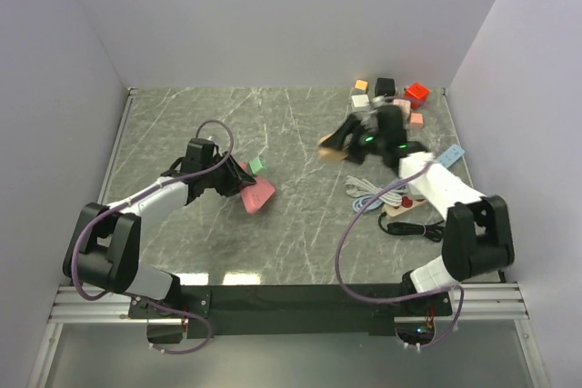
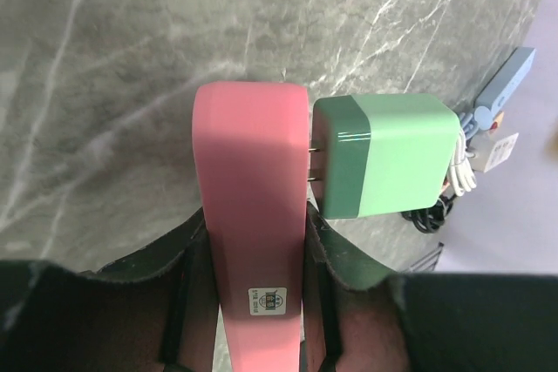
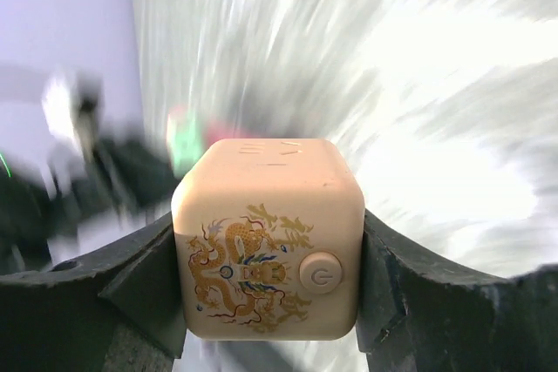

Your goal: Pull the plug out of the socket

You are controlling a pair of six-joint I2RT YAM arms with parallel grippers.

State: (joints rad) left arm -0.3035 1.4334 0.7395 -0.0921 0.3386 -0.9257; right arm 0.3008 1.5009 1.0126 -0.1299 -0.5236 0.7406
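Left wrist: socket [image 2: 250, 180] inside left gripper [image 2: 255, 231].

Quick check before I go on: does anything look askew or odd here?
Yes: the green plug is not fully seated in the pink socket; bare prongs show in the gap between them. The right wrist view is motion-blurred.

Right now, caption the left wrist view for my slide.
Left gripper clamps the pink socket; green plug seated in its side, prongs partly showing.
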